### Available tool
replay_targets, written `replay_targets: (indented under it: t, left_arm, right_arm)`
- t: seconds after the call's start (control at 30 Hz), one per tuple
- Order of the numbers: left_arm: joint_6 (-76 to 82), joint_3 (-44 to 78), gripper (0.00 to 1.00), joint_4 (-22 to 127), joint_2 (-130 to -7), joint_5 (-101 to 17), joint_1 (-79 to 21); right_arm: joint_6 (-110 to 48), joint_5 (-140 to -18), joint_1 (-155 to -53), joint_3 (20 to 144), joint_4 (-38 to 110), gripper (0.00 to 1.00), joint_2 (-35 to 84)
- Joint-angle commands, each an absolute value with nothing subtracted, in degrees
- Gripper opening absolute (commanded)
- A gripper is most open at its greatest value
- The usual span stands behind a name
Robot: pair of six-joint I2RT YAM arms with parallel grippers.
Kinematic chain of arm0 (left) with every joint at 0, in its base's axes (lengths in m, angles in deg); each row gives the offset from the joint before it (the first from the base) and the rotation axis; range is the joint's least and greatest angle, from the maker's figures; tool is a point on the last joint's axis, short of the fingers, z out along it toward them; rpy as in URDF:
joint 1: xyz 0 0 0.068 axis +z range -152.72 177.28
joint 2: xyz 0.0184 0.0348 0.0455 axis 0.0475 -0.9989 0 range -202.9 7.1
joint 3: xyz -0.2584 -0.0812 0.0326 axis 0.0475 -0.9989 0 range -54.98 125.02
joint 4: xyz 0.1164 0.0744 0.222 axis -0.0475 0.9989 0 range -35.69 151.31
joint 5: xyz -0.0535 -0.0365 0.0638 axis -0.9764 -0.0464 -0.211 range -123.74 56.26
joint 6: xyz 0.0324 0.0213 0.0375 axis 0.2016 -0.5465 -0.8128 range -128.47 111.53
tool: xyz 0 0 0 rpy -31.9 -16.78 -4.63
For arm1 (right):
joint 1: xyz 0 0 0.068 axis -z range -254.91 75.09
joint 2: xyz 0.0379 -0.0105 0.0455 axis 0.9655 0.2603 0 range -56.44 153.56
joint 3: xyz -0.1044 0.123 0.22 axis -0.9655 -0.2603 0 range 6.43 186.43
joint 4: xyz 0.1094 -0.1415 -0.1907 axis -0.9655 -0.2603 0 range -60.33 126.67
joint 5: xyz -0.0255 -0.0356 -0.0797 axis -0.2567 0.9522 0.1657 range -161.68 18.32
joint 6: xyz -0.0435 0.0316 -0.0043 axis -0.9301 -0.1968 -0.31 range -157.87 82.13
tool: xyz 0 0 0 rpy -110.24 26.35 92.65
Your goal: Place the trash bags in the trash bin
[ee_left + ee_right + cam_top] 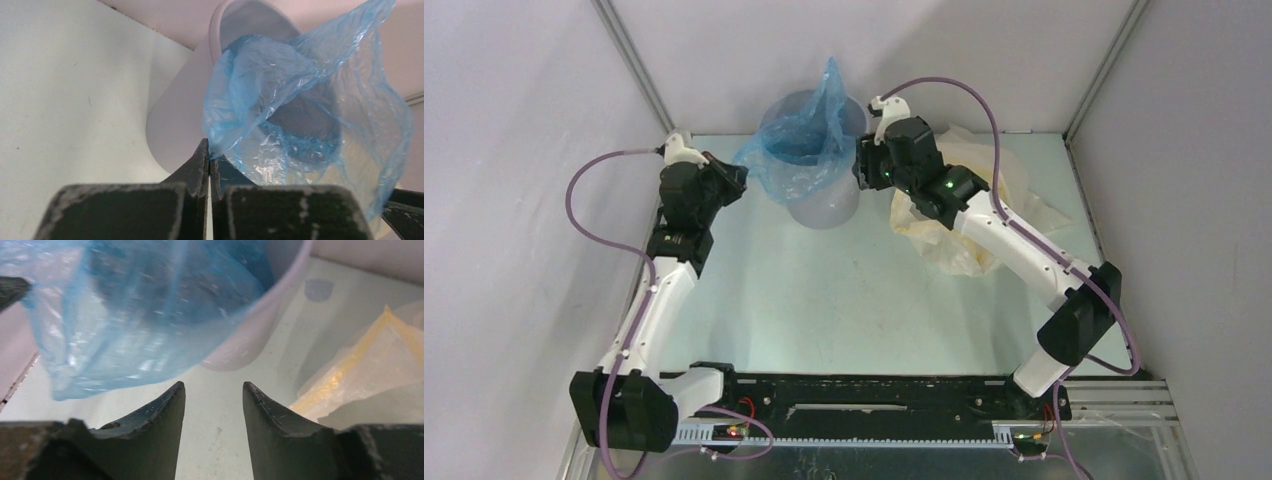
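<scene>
- Left gripper (208, 150) clamps the blue trash bag (300, 100) by its edge, apparently to stretch the mouth over the trash bin (175, 115) rim just ahead.
- Right gripper (214, 392) is half-open and empty, with the bag ahead of its fingers.

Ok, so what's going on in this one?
Two arms are getting the blue trash bag into the trash bin. The left gripper has its jaws shut on the bag's edge beside the bin's rim. The bag sits partly inside the bin, with much of it bunched above the rim and spilling over the side. The right gripper hangs at the bin's other side, jaws apart and empty. A pale yellow bag lies on the table to the bin's right.
</scene>
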State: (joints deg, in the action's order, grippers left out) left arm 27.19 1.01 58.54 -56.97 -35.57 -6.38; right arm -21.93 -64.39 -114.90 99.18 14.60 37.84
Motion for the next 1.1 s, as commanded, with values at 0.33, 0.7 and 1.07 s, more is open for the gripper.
replay_targets:
  t: [0.33, 0.7, 1.07]
  left_arm:
    - [29.0, -0.5, 0.0, 54.6, -54.2, -38.0, -6.1]
    - [29.6, -2.6, 0.0, 52.4, -53.6, -37.4, -6.1]
    - [29.0, -2.9, 0.0, 52.3, -53.9, -36.6, -6.1]
  right_arm:
    - [-26.3, -48.1, -121.7, 124.6, 6.7, 0.67, 47.1]
    - [-32.0, -36.3, -125.2, 138.5, 4.9, 0.78, 59.3]
    - [-34.9, -33.3, -126.2, 132.0, 6.8, 0.49, 56.4]
